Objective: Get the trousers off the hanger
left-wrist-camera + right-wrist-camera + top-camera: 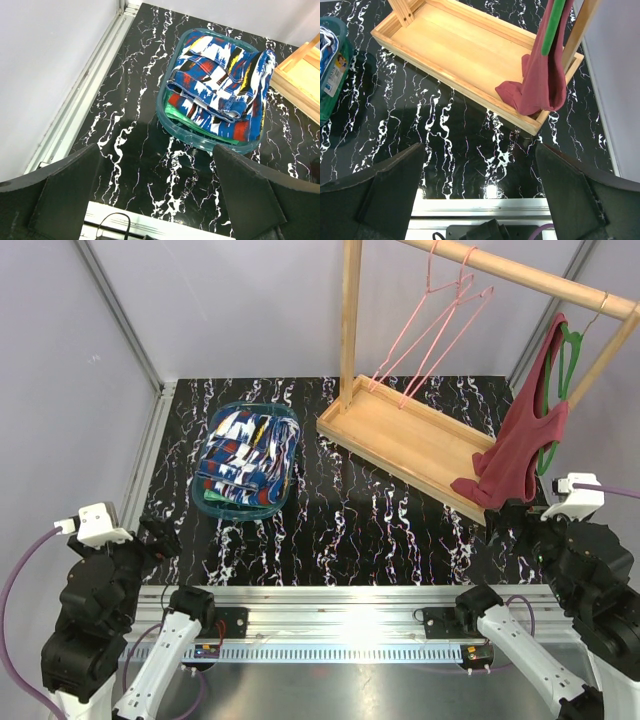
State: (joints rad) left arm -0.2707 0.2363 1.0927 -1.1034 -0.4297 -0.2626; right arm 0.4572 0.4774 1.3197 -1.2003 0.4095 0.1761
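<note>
The blue trousers with red, white and yellow patches [243, 458] lie folded in a teal basket [212, 506], on top of a green garment [200, 127]; both show in the left wrist view [220, 85]. Two pink wire hangers [440, 325] hang bare on the wooden rail [520, 275]. A maroon tank top [520, 440] hangs on a green hanger [568, 350] at the rail's right end. My left gripper [160, 195] is open and empty, near the table's front left. My right gripper [482, 192] is open and empty, in front of the rack's right end.
The wooden rack base tray [400, 430] lies across the back right, with an upright post [350, 320]. Grey walls close the left, back and right. A metal rail [340, 625] runs along the near edge by the arm bases.
</note>
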